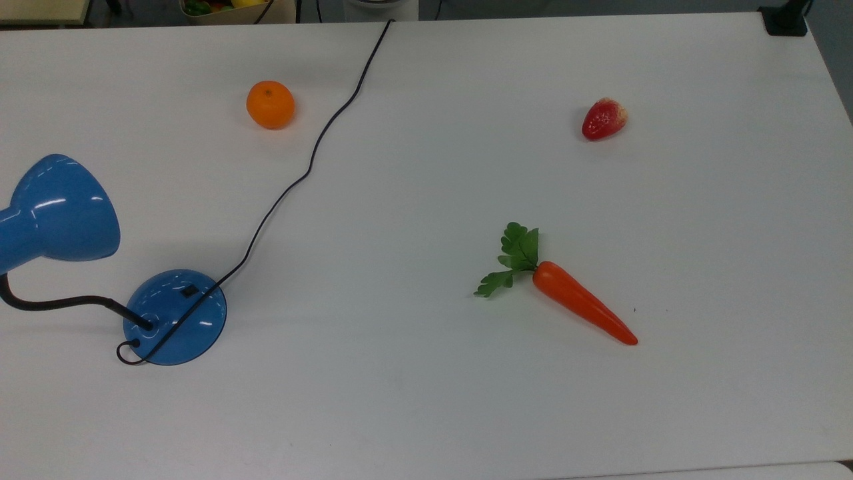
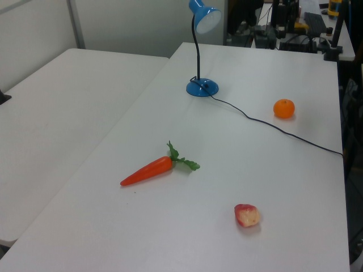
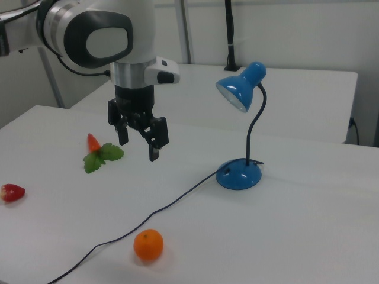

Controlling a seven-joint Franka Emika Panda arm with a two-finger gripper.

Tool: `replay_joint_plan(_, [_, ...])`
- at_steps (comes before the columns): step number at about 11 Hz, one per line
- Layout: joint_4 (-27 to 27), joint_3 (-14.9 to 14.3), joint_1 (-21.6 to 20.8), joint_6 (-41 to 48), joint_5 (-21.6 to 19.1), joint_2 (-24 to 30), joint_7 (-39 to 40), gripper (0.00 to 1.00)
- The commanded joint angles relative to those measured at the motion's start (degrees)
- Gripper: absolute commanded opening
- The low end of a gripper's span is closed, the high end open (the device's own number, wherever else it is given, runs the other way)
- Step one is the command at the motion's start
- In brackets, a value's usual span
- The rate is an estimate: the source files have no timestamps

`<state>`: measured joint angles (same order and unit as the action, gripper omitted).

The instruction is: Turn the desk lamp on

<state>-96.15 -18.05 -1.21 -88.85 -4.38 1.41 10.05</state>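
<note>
White table [image 3: 308,231]: gripper [image 3: 139,142] open, well apart from desk lamp [image 3: 240,174].

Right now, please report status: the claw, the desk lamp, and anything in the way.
Claw open, holding nothing, above table. Desk lamp upright, unlit, switch untouched. Cord trails across table; orange, carrot, strawberry lie apart from lamp.

White rounded arm [image 3: 89,35] — grey-black oval joint cover, black two-fingered tool [image 3: 139,142], chunky fingers

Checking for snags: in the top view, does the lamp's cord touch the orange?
No, the cord runs past the orange with bare table between them.
</note>
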Motion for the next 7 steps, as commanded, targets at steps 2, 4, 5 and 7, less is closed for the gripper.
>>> replay_joint_plan(2, [0.6, 0.2, 0.1, -0.7, 0.0, -0.3, 1.0, 1.0])
replay_joint_plan(4, [0.6, 0.2, 0.1, -0.6, 0.0, -0.3, 1.0, 1.0])
replay_joint_plan(5, [0.6, 0.2, 0.1, -0.6, 0.0, -0.2, 1.0, 1.0])
replay_joint_plan(7, [0.6, 0.2, 0.1, -0.5, 0.0, -0.1, 1.4, 1.0])
